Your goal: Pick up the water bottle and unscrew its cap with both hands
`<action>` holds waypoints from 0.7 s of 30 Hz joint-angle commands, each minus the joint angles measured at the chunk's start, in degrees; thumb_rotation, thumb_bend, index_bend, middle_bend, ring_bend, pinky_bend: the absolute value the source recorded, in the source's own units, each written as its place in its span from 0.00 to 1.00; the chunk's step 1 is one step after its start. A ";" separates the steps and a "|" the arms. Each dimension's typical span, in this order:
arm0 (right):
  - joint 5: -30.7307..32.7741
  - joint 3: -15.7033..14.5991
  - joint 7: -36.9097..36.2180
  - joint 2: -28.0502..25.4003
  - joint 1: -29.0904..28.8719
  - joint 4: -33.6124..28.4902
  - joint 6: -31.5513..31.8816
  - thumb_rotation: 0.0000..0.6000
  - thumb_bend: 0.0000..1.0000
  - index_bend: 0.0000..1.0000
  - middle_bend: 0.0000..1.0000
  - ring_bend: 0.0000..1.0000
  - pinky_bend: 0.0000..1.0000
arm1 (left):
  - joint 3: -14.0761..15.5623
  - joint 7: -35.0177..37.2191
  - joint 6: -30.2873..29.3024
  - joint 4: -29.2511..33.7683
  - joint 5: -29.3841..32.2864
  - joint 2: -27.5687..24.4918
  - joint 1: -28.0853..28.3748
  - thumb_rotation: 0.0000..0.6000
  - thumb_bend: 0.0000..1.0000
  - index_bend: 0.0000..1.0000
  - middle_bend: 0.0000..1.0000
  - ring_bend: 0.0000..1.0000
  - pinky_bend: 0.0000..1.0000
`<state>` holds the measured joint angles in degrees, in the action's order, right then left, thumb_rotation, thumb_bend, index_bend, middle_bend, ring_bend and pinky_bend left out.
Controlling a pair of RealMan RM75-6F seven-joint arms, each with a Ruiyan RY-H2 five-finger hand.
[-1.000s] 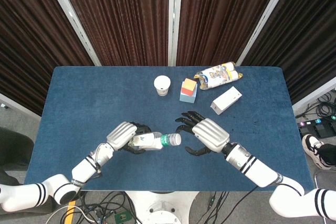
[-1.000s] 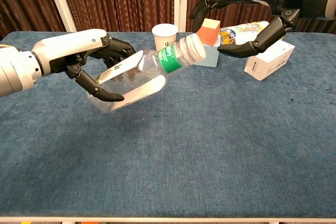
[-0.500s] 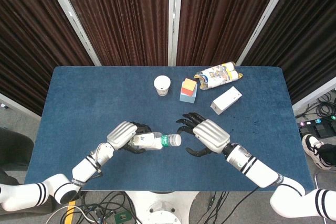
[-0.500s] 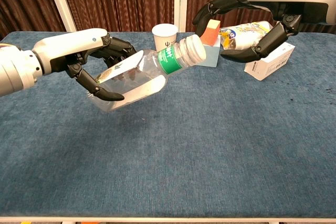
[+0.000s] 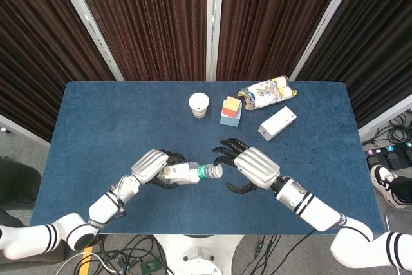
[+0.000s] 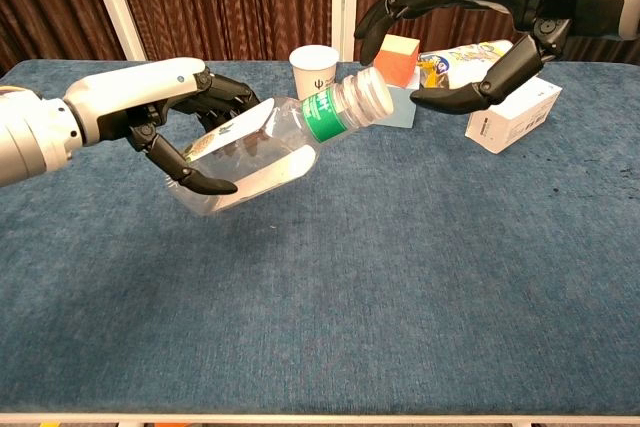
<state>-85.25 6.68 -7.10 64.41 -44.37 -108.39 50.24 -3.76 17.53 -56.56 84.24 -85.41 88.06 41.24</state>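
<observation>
My left robot hand (image 6: 165, 117) holds the bottle (image 6: 265, 152) off the surface, its cap (image 6: 368, 93) tilted toward my right robot hand (image 6: 470, 32). That one hovers spread wide, empty, just beside the cap. I judge the grasp comes next: I must close its fingers round the cap before twisting.

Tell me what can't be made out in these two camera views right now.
- Head view: the left hand covers the bottom end of the water bottle, so its fingers' grip is hidden.
- Chest view: the right hand is cut off by the top edge, and it hides part of the snack bag.
- Both views: the print on the paper cup and white box is too small to read.
- Whether the cap has loosened cannot be told.
</observation>
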 commanded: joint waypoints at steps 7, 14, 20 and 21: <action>1.32 -0.22 -0.25 0.02 0.49 1.07 -0.15 0.86 0.31 0.28 0.12 0.00 0.00 | -0.11 0.22 -0.32 0.27 -0.30 -0.24 0.01 1.00 0.34 0.56 0.57 0.44 0.42; 1.00 -0.53 -0.12 -0.02 0.49 0.82 -0.48 0.86 0.31 0.28 0.12 0.00 0.00 | -0.15 -0.14 -0.14 0.28 -0.02 -0.21 0.03 1.00 0.34 0.56 0.58 0.44 0.42; 0.56 -0.29 0.02 -0.13 0.25 0.49 -0.45 0.86 0.31 0.28 0.12 0.00 0.00 | -0.11 -0.26 0.04 0.24 0.08 -0.09 0.08 1.00 0.34 0.56 0.57 0.44 0.42; 0.52 -0.25 0.05 -0.12 0.22 0.48 -0.45 0.86 0.31 0.28 0.12 0.00 0.00 | -0.10 -0.28 0.07 0.21 0.09 -0.06 0.08 1.00 0.34 0.56 0.57 0.44 0.42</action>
<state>-84.72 6.41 -7.06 64.29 -44.15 -107.91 49.80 -3.87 17.25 -56.50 84.45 -85.33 87.99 41.32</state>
